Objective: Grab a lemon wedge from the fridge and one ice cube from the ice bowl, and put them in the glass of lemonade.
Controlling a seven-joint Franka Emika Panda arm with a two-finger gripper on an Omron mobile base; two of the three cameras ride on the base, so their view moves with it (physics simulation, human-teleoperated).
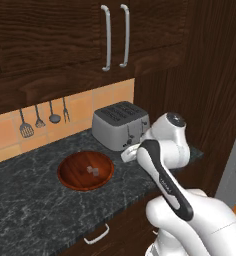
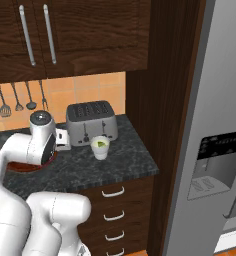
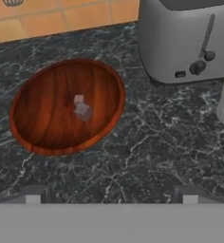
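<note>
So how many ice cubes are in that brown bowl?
2. Both sit near the middle of the ice bowl, touching: one ice cube toward the tiled wall, the other ice cube just in front of it. None seem hidden.

The arm (image 1: pixel 170 165) was glossy white, built of rounded, bulbous segments. A long black strip with faint pale lettering ran along one link, and a dark grey round cap closed the top joint. Two small dark finger tips (image 3: pixel 33 194) carried pale square pads.
</note>
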